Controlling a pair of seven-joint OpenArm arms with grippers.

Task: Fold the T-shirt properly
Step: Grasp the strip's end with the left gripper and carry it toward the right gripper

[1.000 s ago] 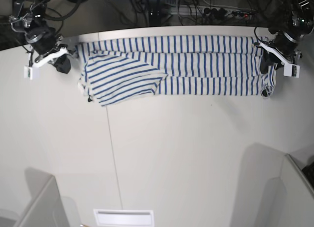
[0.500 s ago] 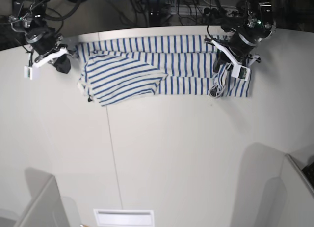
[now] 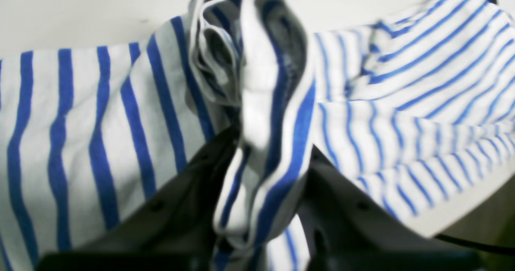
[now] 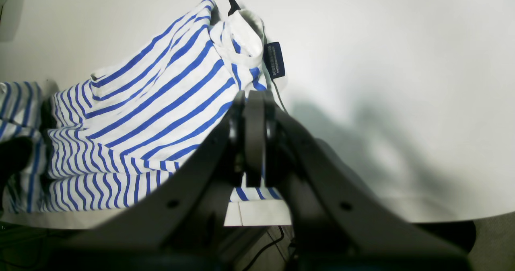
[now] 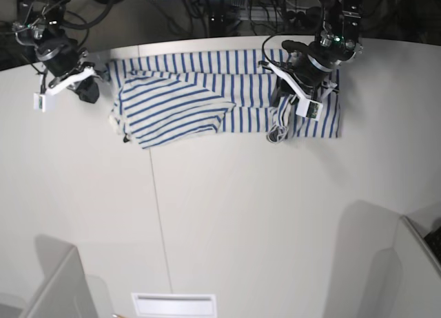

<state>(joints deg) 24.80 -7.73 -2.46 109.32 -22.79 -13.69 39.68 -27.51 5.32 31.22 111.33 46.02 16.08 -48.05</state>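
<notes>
Since the earlier frames our left gripper [image 5: 284, 103] has carried the hem end of the T-shirt [image 5: 207, 101] away from the bench's right side toward the middle, so the strip of cloth along the far edge is now doubled over on itself there. We see its fingers [image 3: 189, 198] clamped on a bunched fold of striped fabric in the left wrist view, with cloth spilling up between them. Our right gripper [image 5: 88, 91] sits by the far left corner of the bench [image 5: 227, 221], fingers pressed together just beside the collar end; in the right wrist view they seem to be over the shirt's edge, but we cannot tell whether any cloth is pinched.

The T-shirt lies along the far edge, the folded sleeve part angled toward the left and the small dark label [image 4: 275, 60] showing beside the white neck.

We think several things could go wrong from here:
- the bunched grip may let one layer slip, leaving the carried end crooked
- a loose loop hanging below the left gripper may tuck under and wrinkle the fold
- pulling further may drag the whole shirt leftward if the collar end is not held
- the far hem lies close to the bench edge and might slide off
</notes>
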